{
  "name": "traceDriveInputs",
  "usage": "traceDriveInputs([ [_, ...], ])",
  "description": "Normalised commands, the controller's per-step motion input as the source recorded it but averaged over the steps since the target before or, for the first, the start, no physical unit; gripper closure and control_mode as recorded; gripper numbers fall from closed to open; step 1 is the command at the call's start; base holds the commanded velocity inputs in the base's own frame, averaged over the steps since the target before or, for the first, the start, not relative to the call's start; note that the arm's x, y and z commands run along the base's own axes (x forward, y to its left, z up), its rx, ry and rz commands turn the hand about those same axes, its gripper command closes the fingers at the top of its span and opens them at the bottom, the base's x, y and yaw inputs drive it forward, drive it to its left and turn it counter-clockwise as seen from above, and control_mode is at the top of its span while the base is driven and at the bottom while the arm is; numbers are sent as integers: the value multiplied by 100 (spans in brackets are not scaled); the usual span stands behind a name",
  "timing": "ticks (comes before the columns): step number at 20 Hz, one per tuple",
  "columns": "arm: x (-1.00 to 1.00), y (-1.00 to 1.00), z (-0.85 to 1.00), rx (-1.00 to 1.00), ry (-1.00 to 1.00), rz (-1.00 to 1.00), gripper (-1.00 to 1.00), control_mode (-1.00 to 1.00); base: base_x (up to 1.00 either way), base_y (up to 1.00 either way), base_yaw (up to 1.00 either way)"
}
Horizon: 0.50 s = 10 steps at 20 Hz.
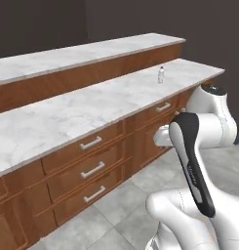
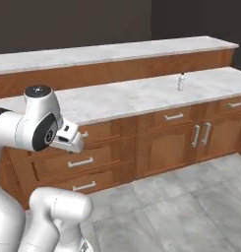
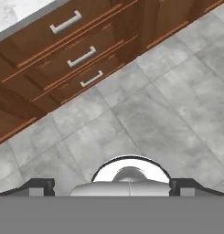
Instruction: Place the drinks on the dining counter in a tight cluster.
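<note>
A tiny clear bottle [image 1: 160,74] with a dark cap stands upright on the marble top of the drawer cabinets, toward its far right end; the right base view also shows this bottle [image 2: 181,81]. Behind and above it runs the dining counter [image 1: 91,51], a white marble slab over plain brown wood panels, seen again as the dining counter [image 2: 117,50] at the back. My gripper [image 3: 112,186] is open with nothing between its fingers, pointing down at the grey floor tiles in front of the cabinets, well short of the bottle.
The drawer cabinets [image 1: 91,168] with silver handles block the way along the front. Cabinet doors [image 2: 200,135] sit below the bottle's end. Grey tiled floor [image 3: 154,105] lies open beneath the hand. My arm is folded close to the base.
</note>
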Motion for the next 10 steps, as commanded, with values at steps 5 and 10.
traceDriveInputs([
  [5, 0, 0, 0, 0, 0, 0, -100, 100, 6, 63, 47],
  [10, 0, 0, 0, 0, 0, 0, -100, 100, 33, 80, 24],
])
